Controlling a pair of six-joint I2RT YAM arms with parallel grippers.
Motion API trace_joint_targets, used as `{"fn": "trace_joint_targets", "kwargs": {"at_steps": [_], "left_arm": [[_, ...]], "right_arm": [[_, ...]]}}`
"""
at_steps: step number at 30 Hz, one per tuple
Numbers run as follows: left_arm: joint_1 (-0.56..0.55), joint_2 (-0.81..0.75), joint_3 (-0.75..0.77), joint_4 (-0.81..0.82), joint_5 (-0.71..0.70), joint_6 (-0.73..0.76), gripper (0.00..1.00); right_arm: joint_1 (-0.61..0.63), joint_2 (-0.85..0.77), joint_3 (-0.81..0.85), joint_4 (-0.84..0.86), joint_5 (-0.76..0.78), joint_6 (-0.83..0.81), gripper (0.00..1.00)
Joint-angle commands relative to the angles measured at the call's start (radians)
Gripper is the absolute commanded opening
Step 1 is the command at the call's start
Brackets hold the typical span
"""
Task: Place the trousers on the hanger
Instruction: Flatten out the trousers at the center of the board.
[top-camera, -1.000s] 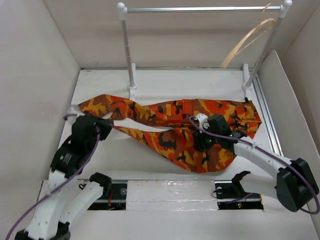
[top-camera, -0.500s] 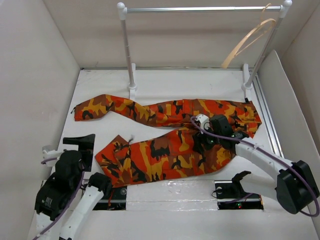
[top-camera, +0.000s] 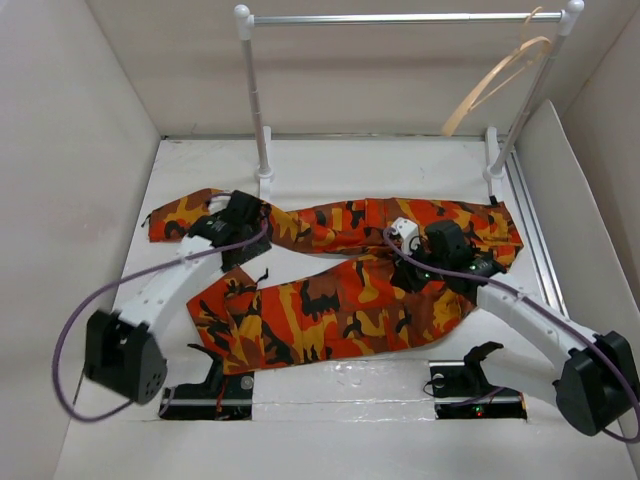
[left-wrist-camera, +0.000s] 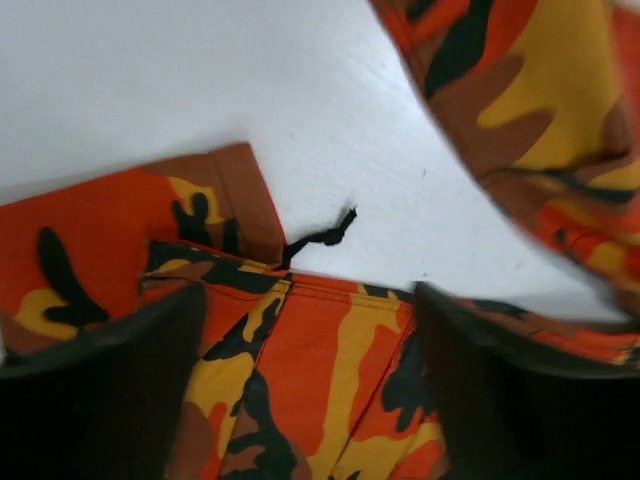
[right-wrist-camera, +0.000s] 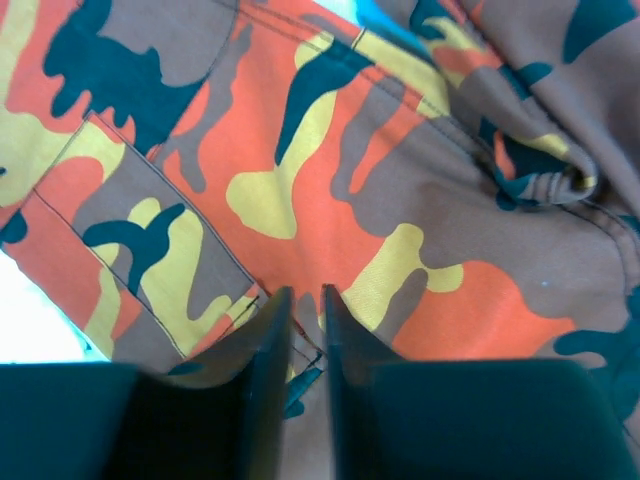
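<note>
Left arm has swung from the near-left corner out over the far leg; the near leg, dragged out a second ago, lies where it was half a second back. Left gripper (left-wrist-camera: 305, 295) spread wide, empty, well above cloth beside the drawstring (left-wrist-camera: 322, 238). Right gripper (right-wrist-camera: 305, 300) nearly pressed together, empty, above the trousers (top-camera: 340, 305) near the waist. Trousers flat on table (top-camera: 400, 165), waist right, both legs running left, apart at the ends. Hanger (top-camera: 495, 80) on rail (top-camera: 400, 18), far right, well apart from trousers.
</note>
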Motion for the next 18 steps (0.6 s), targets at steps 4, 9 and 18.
{"fn": "trace_joint_targets", "kwargs": {"at_steps": [4,9,18], "left_arm": [[-0.012,0.188,-0.033,0.100,0.139,0.242,0.01],[-0.003,0.358,-0.032,0.120,0.102,0.260,0.56],[0.040,0.429,-0.070,0.173,0.028,0.223,0.53]], "right_arm": [[-0.024,-0.062,0.058,-0.017,0.005,-0.039,0.51],[-0.114,-0.076,0.038,0.013,-0.033,-0.007,0.65],[-0.150,-0.042,0.054,0.036,-0.073,-0.007,0.66]]}}
